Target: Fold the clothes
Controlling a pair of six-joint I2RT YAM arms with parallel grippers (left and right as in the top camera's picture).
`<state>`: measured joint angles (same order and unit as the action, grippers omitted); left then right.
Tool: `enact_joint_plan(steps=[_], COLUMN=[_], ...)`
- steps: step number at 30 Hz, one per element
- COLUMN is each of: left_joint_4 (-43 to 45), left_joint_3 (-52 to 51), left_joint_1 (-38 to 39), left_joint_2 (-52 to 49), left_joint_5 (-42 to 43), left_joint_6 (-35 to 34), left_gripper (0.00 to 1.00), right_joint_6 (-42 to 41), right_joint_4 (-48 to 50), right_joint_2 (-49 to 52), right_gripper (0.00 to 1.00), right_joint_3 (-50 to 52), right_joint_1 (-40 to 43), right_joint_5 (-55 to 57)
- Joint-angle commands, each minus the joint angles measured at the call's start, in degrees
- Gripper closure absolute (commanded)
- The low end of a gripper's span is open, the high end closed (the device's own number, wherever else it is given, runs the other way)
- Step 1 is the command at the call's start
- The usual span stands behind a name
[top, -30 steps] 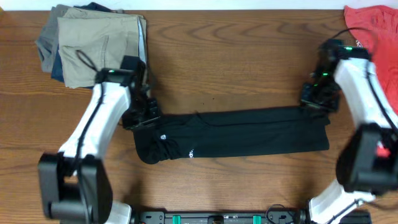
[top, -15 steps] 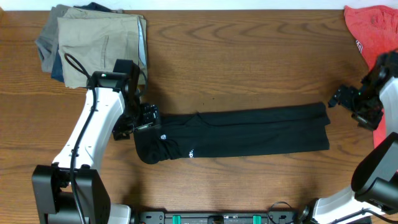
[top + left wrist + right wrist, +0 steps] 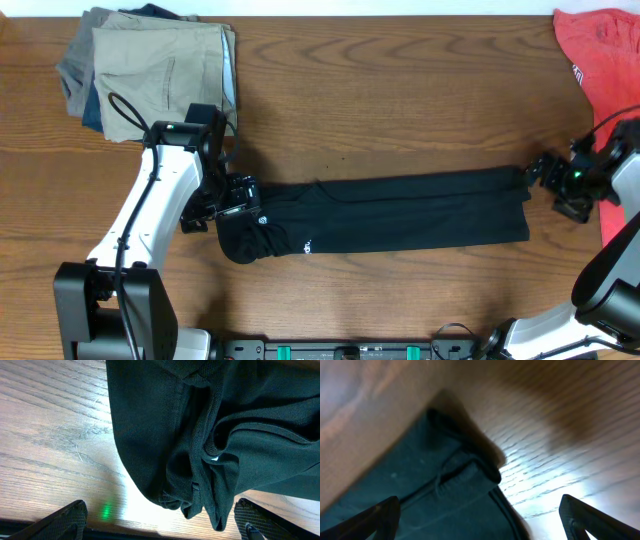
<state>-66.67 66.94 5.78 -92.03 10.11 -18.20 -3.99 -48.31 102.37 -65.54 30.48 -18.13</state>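
At the far left, a stack of folded trousers [image 3: 150, 70] in tan, grey and blue lies at the back corner of the wooden tabletop [image 3: 400, 100]. In front of it, the left tool [image 3: 238, 195] hangs over the left end of the black garment [image 3: 390, 215], spread wide and gripping nothing. In the left wrist view, its fingers [image 3: 65, 517] sit at the two lower corners, with the bunched, rounded cloth end [image 3: 200, 435] lying loose between them.

The garment is a long, narrow band lying flat across the middle of the tabletop. A small white round logo [image 3: 262, 219] shows near its left end.

At its right end, the right tool [image 3: 545, 182] is just beside the upper corner, jaws wide apart and empty. The right wrist view shows that corner [image 3: 420, 485] resting on the wood between the parted fingers [image 3: 370, 520].

A red shirt [image 3: 600, 50] lies at the far right edge.
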Motion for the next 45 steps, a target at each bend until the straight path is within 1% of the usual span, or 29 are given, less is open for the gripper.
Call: enact_joint_plan(steps=[1, 6, 10, 13, 15, 20, 24, 25, 28, 31, 35, 36, 40, 42, 43, 45], left_joint_4=[-0.09, 0.07, 0.79, 1.36, 1.44, 1.44, 1.4, 1.42, 1.42, 1.42, 1.44, 1.44, 1.42, 1.42, 1.42, 1.46], left_joint_3=[-0.42, -0.42, -0.42, -0.44, -0.44, -0.44, -0.46, -0.46, -0.46, -0.46, -0.46, -0.46, -0.46, -0.46, -0.46, -0.46], left_joint_1=[-0.09, -0.09, -0.09, -0.09, -0.09, -0.09, -0.09, -0.09, -0.09, -0.09, -0.09, -0.09, -0.09, -0.09, -0.09, -0.09], left_joint_2=[0.17, 0.2, 0.2, 0.17, 0.2, 0.17, 0.2, 0.17, 0.17, 0.2, 0.2, 0.2, 0.17, 0.17, 0.2, 0.2], left_joint_5=[-0.31, -0.33, -0.31, -0.31, -0.31, -0.31, -0.31, -0.31, -0.33, -0.33, -0.33, -0.33, -0.33, -0.33, -0.33, -0.33], left_joint_6=[0.07, 0.07, 0.04, 0.07, 0.04, 0.07, 0.07, 0.07, 0.07, 0.09, 0.09, 0.09, 0.09, 0.09, 0.09, 0.09], left_gripper=[0.05, 0.05, 0.05, 0.05, 0.05, 0.05, 0.05, 0.05, 0.05, 0.05, 0.05, 0.05, 0.05, 0.05, 0.05, 0.05], right_joint_6=[1.53, 1.53, 1.55, 1.53, 1.55, 1.97, 1.97, 1.97, 1.92, 1.92, 1.44, 1.03, 1.05, 0.87, 0.83, 0.83], right_joint_4=[2.03, 6.6, 8.15, 8.96, 9.01, 8.72, 8.7, 8.72, 8.72, 8.7, 8.61, 8.44, 7.52, 5.88, 4.63, 2.27], right_joint_2=[0.42, 0.42, 0.42, 0.42, 0.42, 0.42, 0.42, 0.42, 0.42, 0.39, 0.39, 0.39, 0.37, 0.37, 0.37, 0.37], right_gripper=[0.02, 0.04, 0.07, 0.18, 0.22, 0.23, 0.27, 0.29, 0.43, 0.52, 0.6, 0.64, 0.84, 0.96, 0.99, 0.99], right_joint_3=[3.39, 7.87, 9.97, 11.32, 11.91, 12.13, 12.13, 12.13, 12.13, 12.04, 11.85, 11.63, 9.73, 8.02, 6.88, 4.72], right_joint_1=[-0.85, -0.98, -1.07, -1.49, -2.14, -4.59, -6.6, -6.86, -6.95, -6.86, -6.73, -6.56, -5.9, -5.53, -5.29, -4.98], right_joint_5=[-1.86, -1.88, -3.13, -5.44, -6.12, -6.1, -6.03, -5.68, -4.13, -2.73, -2.19, -2.19, -2.05, -1.51, -1.31, -1.01])
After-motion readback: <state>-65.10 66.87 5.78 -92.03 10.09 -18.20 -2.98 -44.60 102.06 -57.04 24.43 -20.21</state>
